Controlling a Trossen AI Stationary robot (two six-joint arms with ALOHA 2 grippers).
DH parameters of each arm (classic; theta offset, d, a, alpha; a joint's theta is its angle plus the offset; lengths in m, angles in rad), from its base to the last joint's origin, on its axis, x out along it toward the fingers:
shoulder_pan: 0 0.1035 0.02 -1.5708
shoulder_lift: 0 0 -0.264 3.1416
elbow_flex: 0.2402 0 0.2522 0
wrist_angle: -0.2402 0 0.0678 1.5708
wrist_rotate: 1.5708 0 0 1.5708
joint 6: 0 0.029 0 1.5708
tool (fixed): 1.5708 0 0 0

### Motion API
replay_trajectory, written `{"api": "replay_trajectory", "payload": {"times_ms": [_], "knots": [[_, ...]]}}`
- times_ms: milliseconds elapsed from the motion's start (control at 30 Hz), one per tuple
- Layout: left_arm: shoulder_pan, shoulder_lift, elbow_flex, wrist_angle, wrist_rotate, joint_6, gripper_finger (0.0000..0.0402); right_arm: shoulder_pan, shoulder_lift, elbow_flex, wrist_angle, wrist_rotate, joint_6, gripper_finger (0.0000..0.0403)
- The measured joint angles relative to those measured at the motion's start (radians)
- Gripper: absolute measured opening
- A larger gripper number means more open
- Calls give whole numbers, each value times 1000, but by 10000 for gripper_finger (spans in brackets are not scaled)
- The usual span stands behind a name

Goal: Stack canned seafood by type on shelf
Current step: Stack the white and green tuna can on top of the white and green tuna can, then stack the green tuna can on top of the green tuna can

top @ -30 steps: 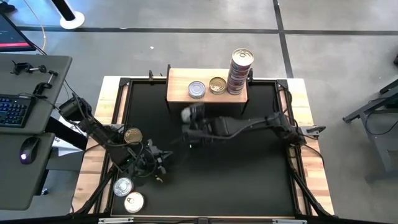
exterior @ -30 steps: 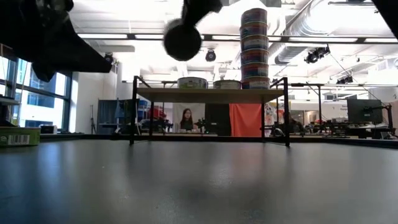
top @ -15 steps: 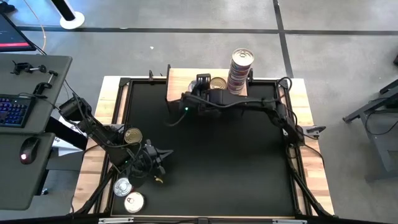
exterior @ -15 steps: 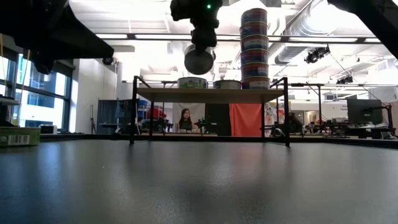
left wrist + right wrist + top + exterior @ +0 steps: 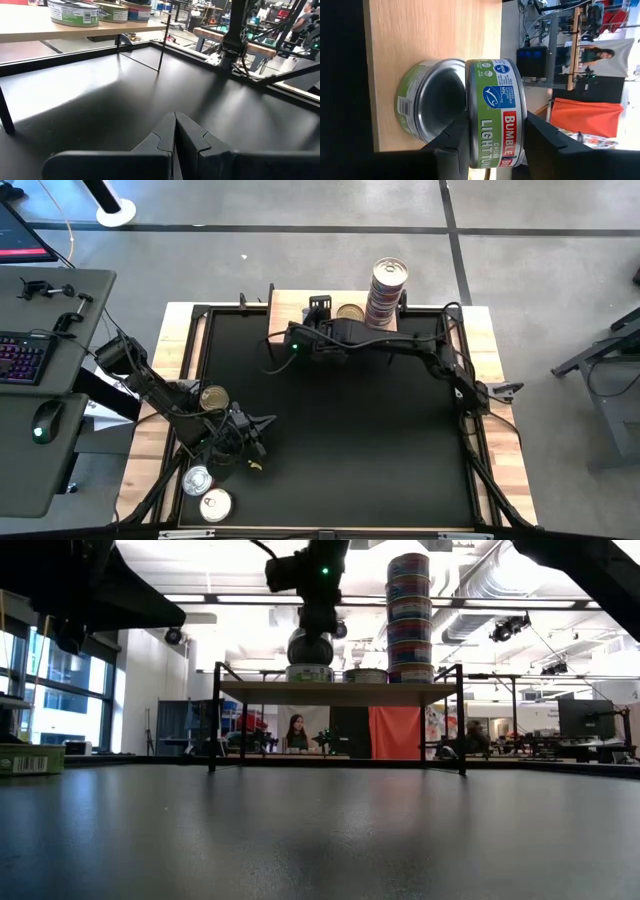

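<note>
Over the shelf's (image 5: pixel 285 315) left end, the right gripper (image 5: pixel 492 135) clasps a green-labelled tin (image 5: pixel 495 112) by its rim, held tilted and almost directly above a matching tin (image 5: pixel 427 102) already on the wood (their axes clearly out of line), so the held tin must still be levelled before it is set down. Far off, the left gripper (image 5: pixel 175 131) rests pinched together, empty, beside three loose tins (image 5: pixel 213 397).

— Readable on the green-labelled tin (image 5: pixel 492 114): "BUMBLE", then "LIGHT TU…" running off behind it.

— Round blue mark with "MSC" beside that, on the same label. Small print too fine to read.

— Other tins?

— Nothing legible.
</note>
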Motion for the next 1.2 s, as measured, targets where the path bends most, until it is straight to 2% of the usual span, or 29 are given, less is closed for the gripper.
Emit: {"api": "replay_trajectory", "payload": {"times_ms": [167,400,600,733,1000,1200], "knots": [[0,0,0,-1,3,0,0,0,11,0,-1,24,-32,115],[0,0,0,-2,4,1,0,0,11,0,-1,-2,-26,124],[0,0,0,-2,4,1,0,1,14,0,-10,-54,-20,262],[0,0,0,-3,5,1,0,7,13,0,-19,-77,31,311],[0,-4,0,-8,4,16,0,11,13,14,-49,-105,56,321],[20,-93,0,-10,43,105,0,8,-17,36,-29,-114,102,322]]}}
